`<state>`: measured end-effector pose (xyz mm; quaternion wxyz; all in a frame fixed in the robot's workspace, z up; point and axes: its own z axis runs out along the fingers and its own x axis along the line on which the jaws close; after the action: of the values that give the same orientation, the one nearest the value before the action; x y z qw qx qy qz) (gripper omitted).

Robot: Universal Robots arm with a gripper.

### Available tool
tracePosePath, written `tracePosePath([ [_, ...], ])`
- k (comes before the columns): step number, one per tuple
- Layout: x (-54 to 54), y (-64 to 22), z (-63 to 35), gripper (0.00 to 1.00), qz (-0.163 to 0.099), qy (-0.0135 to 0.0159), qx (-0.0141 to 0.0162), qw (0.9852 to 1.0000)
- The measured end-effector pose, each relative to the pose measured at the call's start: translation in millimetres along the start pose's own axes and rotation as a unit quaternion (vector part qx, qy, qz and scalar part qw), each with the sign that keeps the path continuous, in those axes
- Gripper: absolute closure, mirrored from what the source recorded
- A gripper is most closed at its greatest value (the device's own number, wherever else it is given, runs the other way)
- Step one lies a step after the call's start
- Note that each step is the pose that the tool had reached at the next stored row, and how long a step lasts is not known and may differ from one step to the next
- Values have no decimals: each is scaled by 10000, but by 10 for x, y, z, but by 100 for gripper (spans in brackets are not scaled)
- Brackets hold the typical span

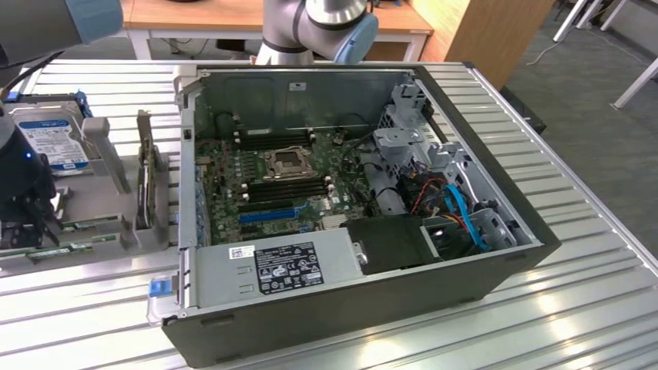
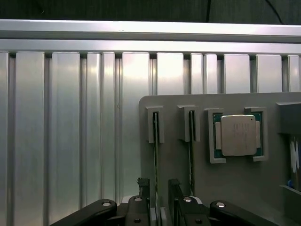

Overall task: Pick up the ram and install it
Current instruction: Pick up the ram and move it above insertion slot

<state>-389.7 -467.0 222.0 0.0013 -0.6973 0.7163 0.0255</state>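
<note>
Two rams stand on edge in a grey holder (image 2: 235, 188). In the wrist view they are thin dark lines, one ram (image 2: 155, 155) and a second ram (image 2: 191, 150) beside it. My gripper (image 2: 159, 190) is open, its black fingers (image 2: 143, 187) standing on either side of the first ram's near end, with a gap at each side. In the exterior view the gripper (image 1: 31, 220) hangs low over the holder at the far left, above the green rams (image 1: 64, 227). The motherboard's black slots (image 1: 283, 189) lie inside the open computer case (image 1: 494, 270).
A square silver processor (image 2: 238, 135) sits in the holder next to the rams. A hard drive (image 1: 52, 142) with a blue-and-white label stands at the holder's back. The ribbed metal table (image 1: 575, 308) stretches around the case; case walls, cables and a power supply (image 1: 277, 266) crowd the motherboard.
</note>
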Motion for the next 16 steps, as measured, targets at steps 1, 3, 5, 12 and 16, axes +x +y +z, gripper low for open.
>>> tracePosePath([
  [1,1,0,13,70,0,0,0,10000],
  [3,3,-1,40,70,0,0,0,10000],
  [5,4,-2,67,70,0,0,0,10000],
  [12,8,-4,104,70,0,1,-1,10000],
  [16,9,-18,107,70,-1,-1,1,10000],
])
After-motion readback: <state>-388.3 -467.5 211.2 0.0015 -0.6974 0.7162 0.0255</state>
